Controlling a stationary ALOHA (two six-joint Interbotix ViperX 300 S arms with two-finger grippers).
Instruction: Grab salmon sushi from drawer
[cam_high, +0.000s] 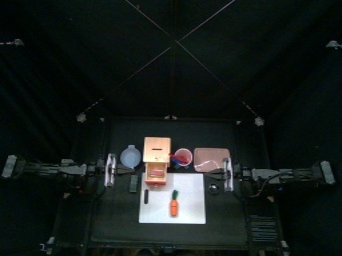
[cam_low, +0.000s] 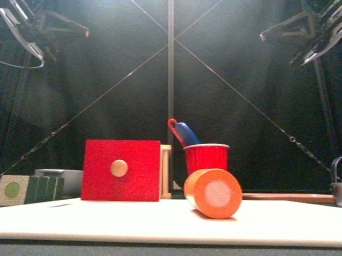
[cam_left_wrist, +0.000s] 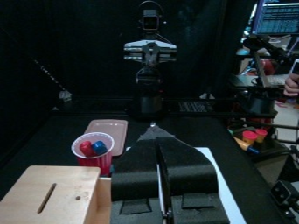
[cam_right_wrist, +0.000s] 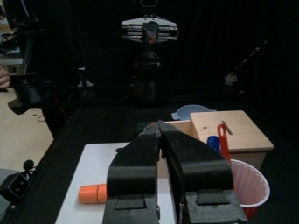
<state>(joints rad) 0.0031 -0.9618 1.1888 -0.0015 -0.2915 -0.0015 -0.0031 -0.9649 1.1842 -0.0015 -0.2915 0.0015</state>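
Item: drawer (cam_high: 159, 157), a small tan wooden box with a red front face (cam_low: 122, 170) and a pale round knob (cam_low: 119, 168), standing open near the middle of the surface (cam_high: 227, 225), between a blue bowl (cam_high: 131, 156) and a flat pink tray (cam_high: 213, 157), with a red cup (cam_low: 206, 158) just beside it. Handling: rigid and probably light, so likely to slide when pulled; best taken by the knob while the box is braced. Contents: salmon sushi visible, presumably small, soft and easily crushed. Left claw (cam_left_wrist: 163, 140): pressed together, empty, at the left edge. Right claw (cam_right_wrist: 160, 133): pressed together, empty, at the right edge.
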